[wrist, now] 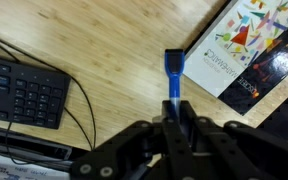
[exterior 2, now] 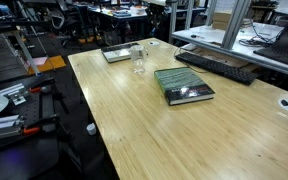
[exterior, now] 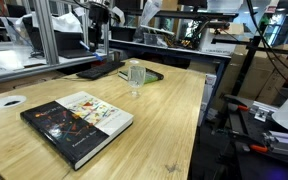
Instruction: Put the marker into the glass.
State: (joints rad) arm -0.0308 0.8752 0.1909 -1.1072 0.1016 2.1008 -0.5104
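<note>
My gripper (wrist: 174, 108) is shut on the marker (wrist: 173, 78), a blue stick that pokes out past the fingertips. It hangs high above the wooden table, between the keyboard and the book. In an exterior view the gripper (exterior: 102, 14) is near the top edge, up and behind the keyboard. The glass (exterior: 135, 76), a small clear tumbler, stands upright on the table beyond the book; it also shows in the other exterior view (exterior 2: 139, 62). The glass is not in the wrist view.
A book with a colourful cover (exterior: 77, 118) (exterior 2: 183, 85) (wrist: 252, 45) lies on the table (exterior: 169, 120). A black keyboard (exterior 2: 216, 65) (wrist: 19, 95) with its cable lies near the edge. A green and black book (exterior 2: 117, 53) lies beside the glass.
</note>
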